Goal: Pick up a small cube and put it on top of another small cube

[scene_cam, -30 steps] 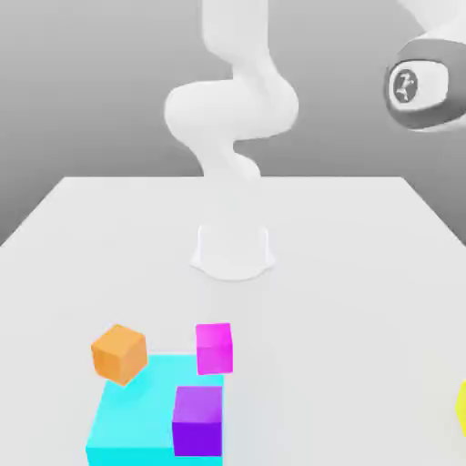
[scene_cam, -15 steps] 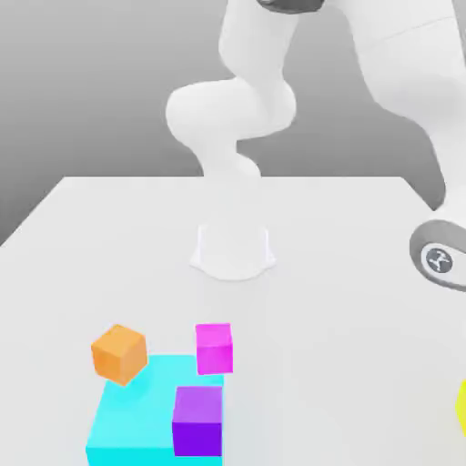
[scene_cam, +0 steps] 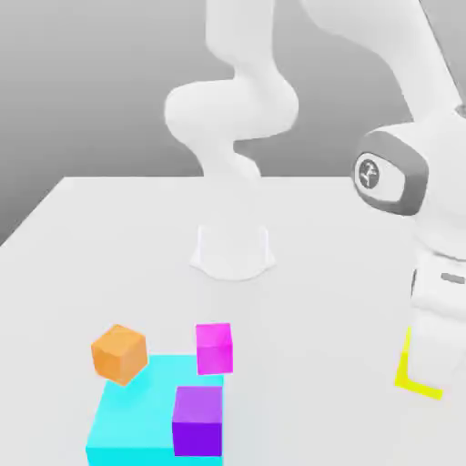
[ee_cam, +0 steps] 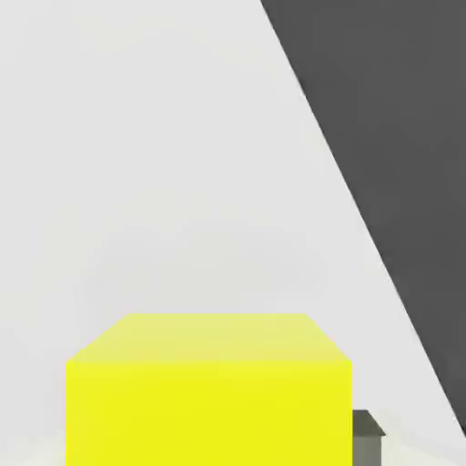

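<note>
The small yellow cube [ee_cam: 208, 387] sits clamped between the fingers of the gripper [scene_cam: 428, 364], which is closed on it near the table's [scene_cam: 300, 300] edge on the exterior view's right. Well apart from the yellow cube, toward the exterior view's left, lies a flat cyan block [scene_cam: 136, 420] bearing a purple cube [scene_cam: 197, 420]. A magenta cube [scene_cam: 214, 348] and an orange cube [scene_cam: 118, 353] sit at that block's far edge.

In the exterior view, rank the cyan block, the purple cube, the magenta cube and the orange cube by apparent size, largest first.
1. cyan block, clearly the largest.
2. purple cube.
3 and 4. orange cube and magenta cube; which of them ranks higher can't be told. The purple cube sits nearer the camera, so its lead over these two is unsure.
</note>
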